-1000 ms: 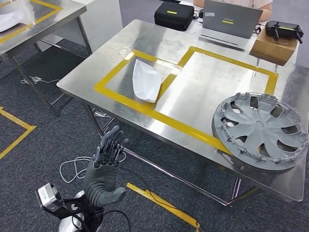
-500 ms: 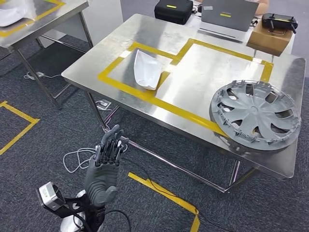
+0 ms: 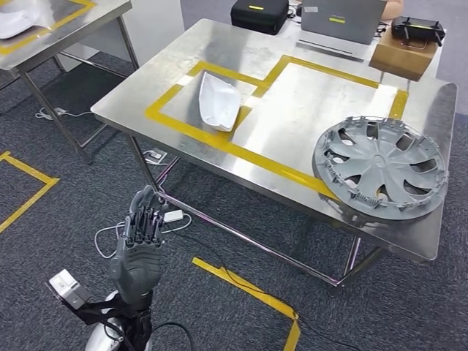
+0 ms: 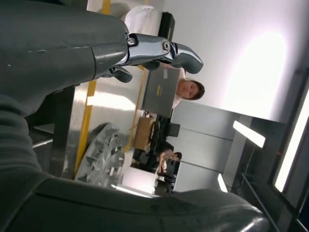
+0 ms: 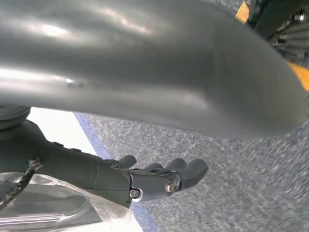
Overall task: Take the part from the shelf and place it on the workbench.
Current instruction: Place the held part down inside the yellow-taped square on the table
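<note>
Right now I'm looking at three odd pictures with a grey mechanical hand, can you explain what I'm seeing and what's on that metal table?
This is a humanoid robot seen through its own cameras. The wide picture comes from its head, looking down: its left robot hand is raised over the carpet, fingers close together, holding nothing. The other two come from cameras at each wrist, so they look tilted. The right robot hand hangs over the carpet, also holding nothing. On the steel workbench, marked with yellow tape, lie a grey wheel cover near the front edge and a white moulded part. Farther back sit a laptop and a black case.
</note>
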Controlling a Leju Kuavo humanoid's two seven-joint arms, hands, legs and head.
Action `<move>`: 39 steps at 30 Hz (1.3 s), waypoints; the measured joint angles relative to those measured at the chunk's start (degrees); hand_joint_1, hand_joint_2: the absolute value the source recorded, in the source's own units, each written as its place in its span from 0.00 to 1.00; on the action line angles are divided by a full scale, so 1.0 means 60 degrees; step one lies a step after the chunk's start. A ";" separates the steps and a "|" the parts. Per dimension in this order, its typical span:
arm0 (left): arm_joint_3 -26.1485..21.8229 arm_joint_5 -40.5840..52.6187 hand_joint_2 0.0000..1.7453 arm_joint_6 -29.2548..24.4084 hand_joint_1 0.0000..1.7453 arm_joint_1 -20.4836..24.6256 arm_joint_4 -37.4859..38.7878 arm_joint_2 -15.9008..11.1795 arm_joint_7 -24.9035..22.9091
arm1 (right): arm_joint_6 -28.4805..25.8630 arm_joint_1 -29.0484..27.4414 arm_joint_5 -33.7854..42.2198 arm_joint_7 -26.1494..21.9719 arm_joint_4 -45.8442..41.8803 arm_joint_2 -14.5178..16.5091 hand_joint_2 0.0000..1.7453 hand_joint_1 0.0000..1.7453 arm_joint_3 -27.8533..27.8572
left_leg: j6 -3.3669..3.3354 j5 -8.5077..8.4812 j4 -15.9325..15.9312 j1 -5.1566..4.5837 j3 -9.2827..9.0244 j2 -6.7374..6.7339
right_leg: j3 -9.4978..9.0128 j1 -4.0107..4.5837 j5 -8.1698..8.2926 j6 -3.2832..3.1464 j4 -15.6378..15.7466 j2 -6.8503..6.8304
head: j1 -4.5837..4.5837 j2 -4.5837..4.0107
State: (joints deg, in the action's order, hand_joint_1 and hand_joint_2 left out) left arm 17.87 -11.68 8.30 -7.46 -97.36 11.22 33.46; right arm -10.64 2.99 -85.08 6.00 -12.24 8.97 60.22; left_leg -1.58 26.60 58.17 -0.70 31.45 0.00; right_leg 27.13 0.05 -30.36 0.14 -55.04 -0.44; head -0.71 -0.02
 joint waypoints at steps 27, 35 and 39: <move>-0.0221 0.1521 0.00 -0.1849 0.00 -0.0102 0.0188 -0.0100 -0.0034 | 0.0469 -0.0042 0.0462 -0.1919 0.0004 -0.0020 0.00 0.00 0.0441 | 0.0270 0.0360 0.0817 0.0131 0.0317 -0.0006 | 0.0522 -0.0177 0.0241 0.0019 -0.0268 0.0058 | 0.0033 0.0000; -0.0253 0.1671 0.00 -0.2035 0.00 -0.0072 0.0208 -0.0097 -0.0117 | 0.0509 -0.0026 0.0389 -0.1920 0.0001 -0.0045 0.00 0.00 0.0454 | -0.0028 0.0117 -0.0192 0.0151 0.0039 -0.0015 | 0.1164 -0.0159 -0.0373 0.0350 -0.1262 0.0058 | -0.0025 0.0000; -0.0441 0.2891 0.00 -0.3232 0.00 0.0039 0.0801 -0.0131 -0.0842 | 0.0505 -0.0056 0.0358 -0.1918 0.0004 -0.0046 0.00 0.00 0.0464 | -0.0081 0.0092 -0.0187 0.0103 0.0081 -0.0032 | 0.1938 -0.0155 -0.0841 0.0373 -0.2927 0.0056 | -0.0052 0.0000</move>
State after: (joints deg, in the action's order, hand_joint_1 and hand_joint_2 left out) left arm 15.23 5.67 -11.09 -7.23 -92.55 10.44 28.40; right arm -7.61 2.66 -82.94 -5.51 -12.22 8.69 63.01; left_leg -2.06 27.15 57.05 -0.08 31.94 -0.19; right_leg 38.76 -0.88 -35.41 2.37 -72.61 -0.10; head -1.02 -0.02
